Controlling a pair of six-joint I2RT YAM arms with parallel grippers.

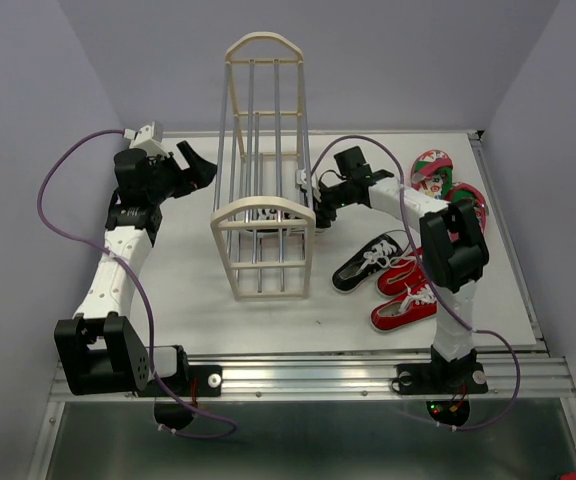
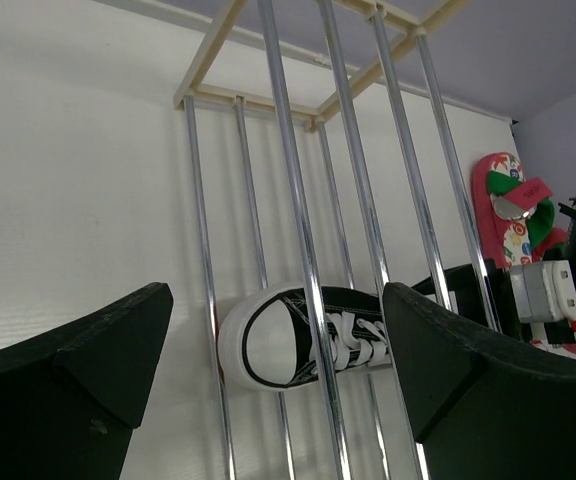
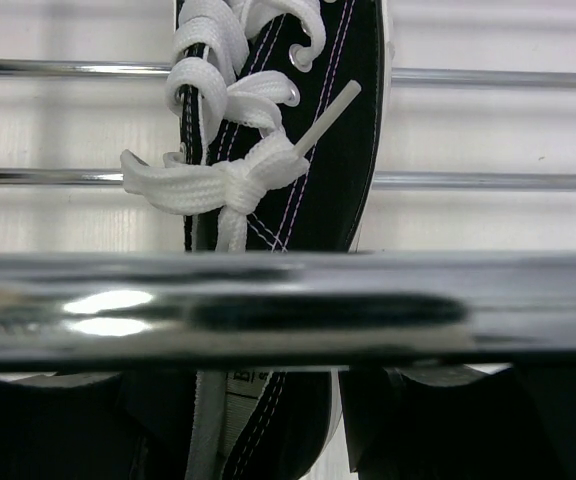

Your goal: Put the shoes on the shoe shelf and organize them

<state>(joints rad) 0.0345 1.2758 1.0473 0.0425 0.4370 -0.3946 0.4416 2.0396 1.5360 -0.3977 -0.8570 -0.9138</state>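
Inside the shoe shelf (image 1: pixel 263 228), your right claw (image 1: pixel 316 196) grips a black sneaker (image 2: pixel 298 345); your left claw (image 2: pixel 278 300) gapes wide, empty.

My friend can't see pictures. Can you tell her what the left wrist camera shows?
A black sneaker with a white toe and laces shows behind the shiny metal rods of the shoe shelf. The left hand is open in front, and a pink flip-flop lies farther right.

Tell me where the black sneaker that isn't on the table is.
The sneaker is inside the shelf, behind its rods in the left wrist view, toe pointing left, heel between the right gripper's fingers on the shelf's right side.
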